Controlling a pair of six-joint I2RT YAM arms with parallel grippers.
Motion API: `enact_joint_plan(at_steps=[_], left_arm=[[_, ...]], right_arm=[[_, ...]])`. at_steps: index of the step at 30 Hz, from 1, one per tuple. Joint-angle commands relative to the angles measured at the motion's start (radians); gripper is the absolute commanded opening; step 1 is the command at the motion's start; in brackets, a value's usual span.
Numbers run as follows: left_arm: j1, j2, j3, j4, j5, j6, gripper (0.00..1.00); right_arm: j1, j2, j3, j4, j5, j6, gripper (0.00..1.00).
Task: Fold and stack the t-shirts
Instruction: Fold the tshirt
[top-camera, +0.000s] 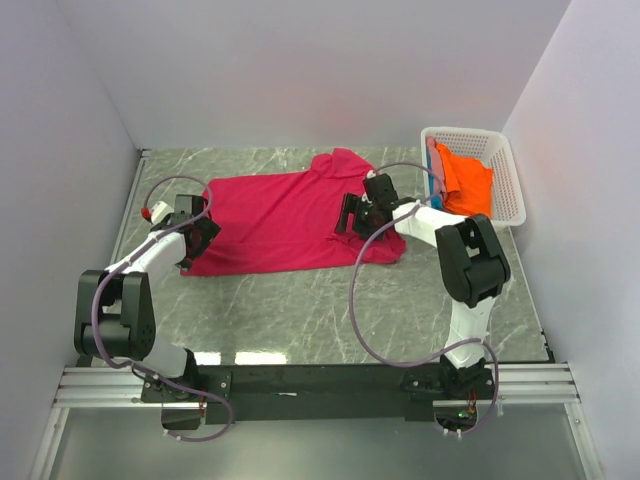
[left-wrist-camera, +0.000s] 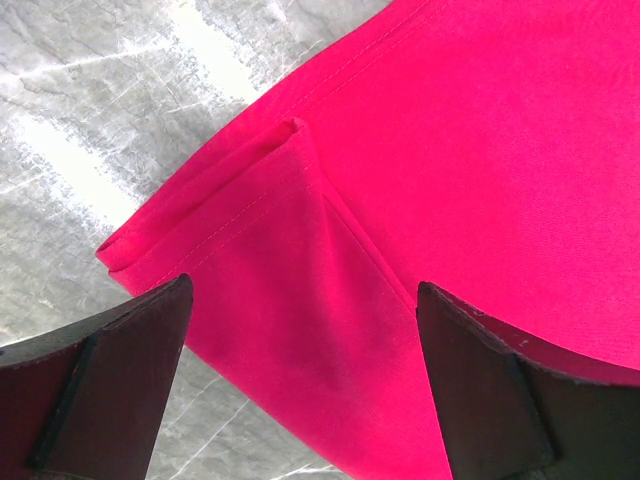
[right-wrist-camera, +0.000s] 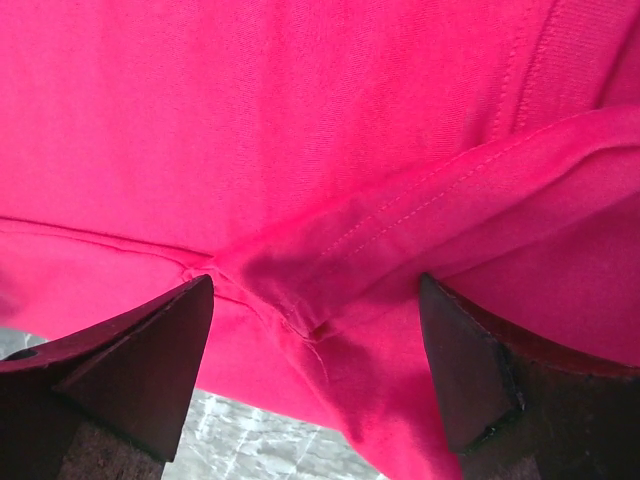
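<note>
Both arms reach over the crimson-pink t-shirt (top-camera: 275, 215) on the table (top-camera: 300, 310), fingers spread wide: left gripper (left-wrist-camera: 300, 300) at a hemmed corner, right gripper (right-wrist-camera: 315, 290) above a seam.

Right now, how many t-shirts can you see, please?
4: pink shirt spread on the table; orange shirt in the basket; blue and dusty-pink shirt edges beside it. Others may be hidden.

Top external: high behind the arm bases (top-camera: 320, 385), facing down on the whole desk (top-camera: 300, 300) | left wrist: close above crimson-pink t-shirt (left-wrist-camera: 480, 150) hem | right wrist: close above its seams | shared: that t-shirt, all three views
</note>
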Motion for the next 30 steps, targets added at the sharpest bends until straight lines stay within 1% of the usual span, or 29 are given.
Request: enact_joint_plan(at_steps=[1,3,7,10,17,18,19,20,22,24,26,27,28,30], left_arm=[[-0.003,-0.029,0.017,-0.004,-0.029,0.021,0.99],[-0.003,-0.032,0.014,-0.003,-0.031,0.019,0.99],[-0.003,-0.039,0.002,0.005,-0.027,0.019,0.99],[-0.003,-0.039,0.005,0.004,-0.029,0.021,1.0],[-0.003,-0.047,0.008,-0.009,-0.04,0.019,0.99],[-0.001,-0.053,0.01,-0.01,-0.046,0.019,0.99],[-0.001,-0.053,0.01,-0.013,-0.047,0.019,1.0],[-0.003,-0.058,0.011,-0.015,-0.05,0.019,0.99],[-0.003,-0.066,0.008,-0.012,-0.049,0.019,1.0],[-0.001,-0.067,0.007,-0.004,-0.044,0.022,1.0],[-0.003,-0.064,0.007,-0.001,-0.04,0.025,0.99],[-0.003,-0.056,0.008,-0.001,-0.041,0.027,0.99],[-0.003,-0.055,0.01,-0.004,-0.041,0.031,0.99],[-0.003,-0.046,0.01,-0.004,-0.044,0.031,0.99]], right_arm=[[0.021,0.016,0.034,0.03,0.002,0.034,0.89],[0.029,0.036,0.057,0.058,-0.013,0.042,0.88],[0.039,0.056,0.146,0.085,0.024,0.037,0.88],[0.042,0.08,0.213,0.11,0.022,0.039,0.88],[0.062,0.198,0.434,0.023,0.036,0.032,0.88],[0.062,0.214,0.483,-0.026,0.05,0.023,0.88],[0.064,0.214,0.499,-0.049,0.054,0.017,0.88],[0.062,0.206,0.505,-0.074,0.064,0.011,0.88],[0.062,0.174,0.461,-0.074,0.09,-0.003,0.88],[0.059,0.115,0.413,-0.083,0.149,-0.004,0.88],[0.05,0.082,0.37,-0.114,0.186,-0.003,0.85],[0.041,0.079,0.357,-0.158,0.226,-0.001,0.83],[0.023,0.076,0.349,-0.175,0.238,0.005,0.79],[0.006,0.074,0.326,-0.201,0.267,0.008,0.76]])
